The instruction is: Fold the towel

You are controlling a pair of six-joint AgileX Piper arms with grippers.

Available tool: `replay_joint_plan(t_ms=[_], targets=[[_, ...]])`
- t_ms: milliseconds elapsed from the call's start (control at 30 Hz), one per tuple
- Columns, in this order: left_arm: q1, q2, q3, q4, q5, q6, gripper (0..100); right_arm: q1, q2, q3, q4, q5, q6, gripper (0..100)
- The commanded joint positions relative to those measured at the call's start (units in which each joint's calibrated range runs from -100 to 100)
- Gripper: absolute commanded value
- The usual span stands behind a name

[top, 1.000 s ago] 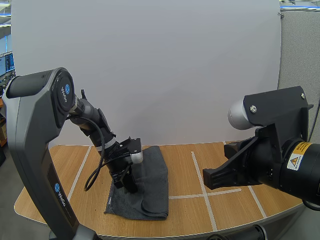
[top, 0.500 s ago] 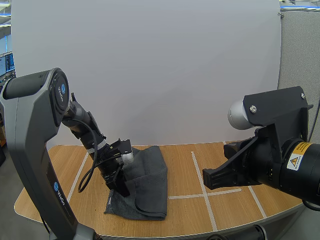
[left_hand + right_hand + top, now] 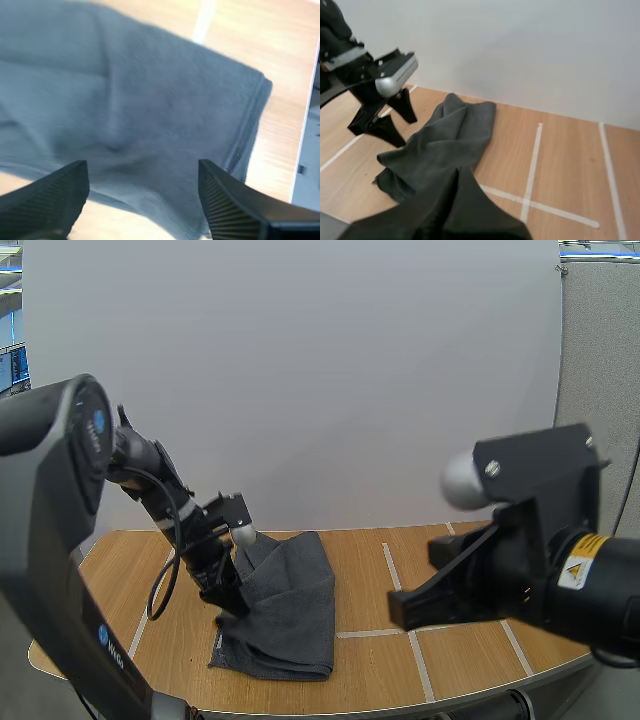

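A dark grey towel lies bunched and partly folded lengthwise on the wooden table, left of the centre. My left gripper hovers at the towel's left edge, open, with nothing between its fingers. In the left wrist view the towel lies just beyond the spread fingertips of the left gripper, with its hemmed corner toward bare wood. The right wrist view shows the towel with the left gripper beside its left edge. My right gripper is shut, raised above the table to the right of the towel.
White tape lines cross the table right of the towel, and another runs along the left. The table's rounded front edge is close. A white wall stands behind the table. Bare wood lies to the right of the towel.
My left gripper has opened, let go of the towel and drawn back to the left. The towel's left edge now stands in a raised fold. The right arm shifted slightly left.
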Motion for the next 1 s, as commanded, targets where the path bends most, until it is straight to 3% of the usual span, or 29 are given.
replay_joint_plan(t_ms=[0, 100, 400, 633, 967], targets=[[0.03, -4.10, -1.38, -1.48, 1.14, -2.12, 100, -0.12, 2.52, 3.32, 5.00, 0.00, -3.02, 0], [0.40, -6.16, -1.44, -2.84, 1.14, -3.51, 100, -0.12, 7.44, 3.62, 6.92, 0.00, -6.16, 0], [4.44, -2.43, -1.44, -14.06, -0.80, -6.52, 100, -0.12, 21.90, 3.62, 10.49, 0.00, -12.51, 0], [4.51, 4.14, -2.46, -17.61, -7.08, -8.04, 100, -0.12, 34.34, 3.62, 14.82, 0.00, -17.90, 0], [4.43, 16.97, -11.88, -23.23, -13.36, -11.02, 100, -0.12, 53.93, 3.62, 20.26, -10.55, -28.09, 0]])
